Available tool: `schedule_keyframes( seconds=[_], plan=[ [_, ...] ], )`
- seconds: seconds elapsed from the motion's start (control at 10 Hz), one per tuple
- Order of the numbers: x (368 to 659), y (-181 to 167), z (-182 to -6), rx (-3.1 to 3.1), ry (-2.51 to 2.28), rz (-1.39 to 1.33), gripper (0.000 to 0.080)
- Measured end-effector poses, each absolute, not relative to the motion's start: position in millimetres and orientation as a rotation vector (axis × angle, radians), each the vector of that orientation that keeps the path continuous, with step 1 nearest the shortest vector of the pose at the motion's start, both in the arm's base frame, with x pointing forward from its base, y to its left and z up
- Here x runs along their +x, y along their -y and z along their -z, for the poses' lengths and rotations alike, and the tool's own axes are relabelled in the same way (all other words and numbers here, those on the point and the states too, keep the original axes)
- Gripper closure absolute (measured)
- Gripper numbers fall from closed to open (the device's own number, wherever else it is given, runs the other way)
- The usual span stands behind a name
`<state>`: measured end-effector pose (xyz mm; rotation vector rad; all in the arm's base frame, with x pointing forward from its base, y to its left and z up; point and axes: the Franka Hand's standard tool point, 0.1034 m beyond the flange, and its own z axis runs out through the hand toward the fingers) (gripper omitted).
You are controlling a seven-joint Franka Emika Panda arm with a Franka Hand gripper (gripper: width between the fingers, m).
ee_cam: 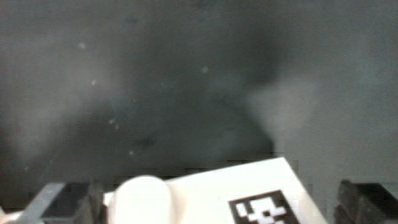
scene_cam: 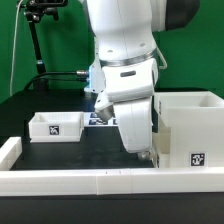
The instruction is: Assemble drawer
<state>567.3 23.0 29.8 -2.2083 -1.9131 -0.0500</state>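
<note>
1. Housing of the drawer is standing upright on the bench at the exterior view's right, open top up, with one tag facing the camera. Most of its inside is hiding from this angle; only white inner wall is showing.
2. Small tray is sitting on the bench at the exterior view's left, well apart from the housing, tag on its front wall. Only its own white walls are showing inside.
3. Gripper is hanging low, just beside the housing's near-left corner, and the arm is blocking whatever sits under it.
4. Wrist view: a white tagged part with a rounded knob is lying between the fingers. Cannot tell from this crop whether it is a tray.
5. Jaws are standing spread; a thin dark gap is showing on each side of the part.
6. Marker board is peeking out behind the arm.
7. Border wall is running along the bench's front edge.
</note>
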Motion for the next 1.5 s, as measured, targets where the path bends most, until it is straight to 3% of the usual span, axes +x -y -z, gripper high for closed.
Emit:
schedule_keyframes(
  seconds=[0.5, 0.9, 1.5],
  plan=[
    [566, -20, -28.7, -2.191, 1.932, 0.051, 0.015],
    [533, 8, -19.9, -2.179, 1.943, 0.038, 0.015],
    [537, -20, -16.5, -2.207, 1.9, 0.035, 0.015]
  ],
)
